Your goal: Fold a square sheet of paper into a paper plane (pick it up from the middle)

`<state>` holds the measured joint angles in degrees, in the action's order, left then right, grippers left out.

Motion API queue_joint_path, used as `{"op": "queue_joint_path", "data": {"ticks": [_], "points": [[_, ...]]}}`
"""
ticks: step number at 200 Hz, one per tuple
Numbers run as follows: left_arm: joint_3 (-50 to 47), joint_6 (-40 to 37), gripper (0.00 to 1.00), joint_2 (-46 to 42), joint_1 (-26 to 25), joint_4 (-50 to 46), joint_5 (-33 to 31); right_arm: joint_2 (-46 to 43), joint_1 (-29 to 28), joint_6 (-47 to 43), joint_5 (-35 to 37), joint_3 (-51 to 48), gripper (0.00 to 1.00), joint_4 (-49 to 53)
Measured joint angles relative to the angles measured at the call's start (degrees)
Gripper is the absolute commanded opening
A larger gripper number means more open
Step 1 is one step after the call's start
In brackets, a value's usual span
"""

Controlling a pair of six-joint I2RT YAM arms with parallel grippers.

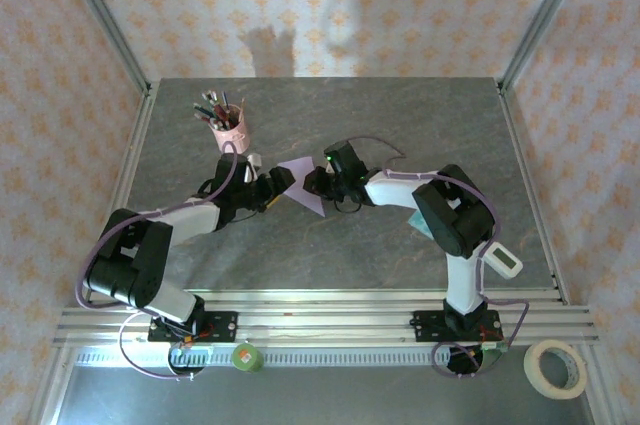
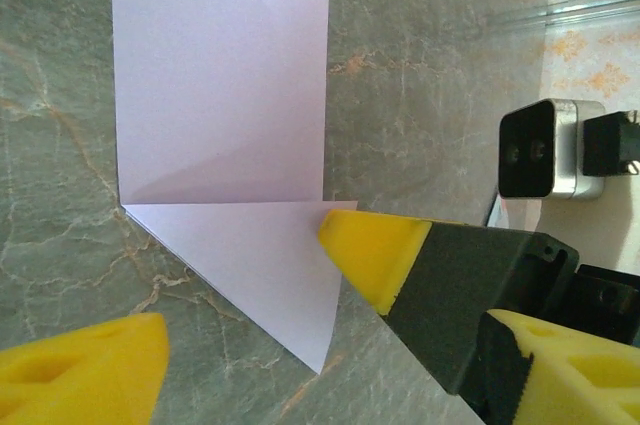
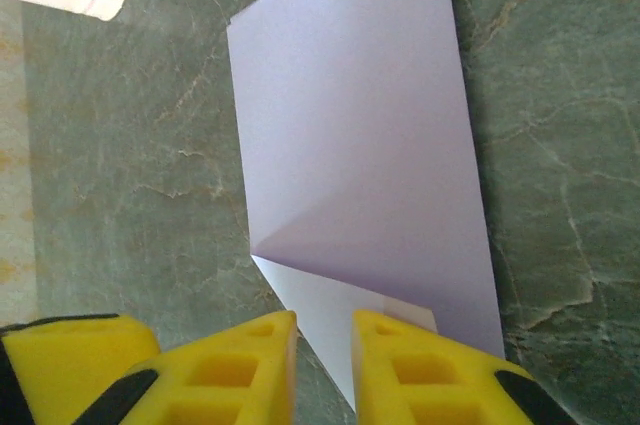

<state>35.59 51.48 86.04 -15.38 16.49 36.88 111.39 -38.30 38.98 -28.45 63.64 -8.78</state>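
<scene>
The thin, pale lilac square sheet of paper (image 2: 220,85) lies folded double on the grey marbled tabletop (image 1: 400,125), mid-table between the two arms. One corner is already turned over into a triangular flap, so it is no plane yet.

The right gripper (image 3: 322,330) sits at the flap's edge where the crease ends. Its yellow fingers are drawn close with a slim gap between them. Whether they nip the paper or merely press it down I cannot tell.

The left gripper (image 2: 325,340) is spread wide, hovering just short of the flap's pointed end and touching nothing.

The step in hand looks like setting this corner fold. To do it well:

- Keep the right gripper as the anchor and do not let it drag, since paper slides readily on this smooth stone.
- Bring the left gripper down low and flat, then run it along the crease away from the anchor, not across it.
- Press lightly (thin paper wrinkles easily).
- Check that the flap's edge still lies square before starting the opposite corner.
</scene>
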Motion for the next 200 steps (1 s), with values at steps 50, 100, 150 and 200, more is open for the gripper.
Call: {"op": "queue_joint_path", "data": {"ticks": [50, 100, 150, 200], "points": [[0.09, 2.29, 0.64, 3.45, -1.77, -0.04, -0.04, 0.00, 0.02, 0.39, 1.05, -2.56, 0.20, -0.28], [0.24, 6.19, 0.46, 4.09, -3.39, -0.09, -4.02, 0.24, 0.20, -0.66, 0.72, -2.56, 0.19, 0.96], [0.02, 10.27, 0.38, 4.09, -4.46, 0.07, -9.38, 1.05, 0.76, -1.31, -1.46, -2.56, 0.18, 0.83], [-0.04, 11.96, 0.36, 5.01, -5.79, 0.48, -11.98, 1.09, 0.87, -2.62, -2.01, -2.45, 0.18, 1.09]]}}
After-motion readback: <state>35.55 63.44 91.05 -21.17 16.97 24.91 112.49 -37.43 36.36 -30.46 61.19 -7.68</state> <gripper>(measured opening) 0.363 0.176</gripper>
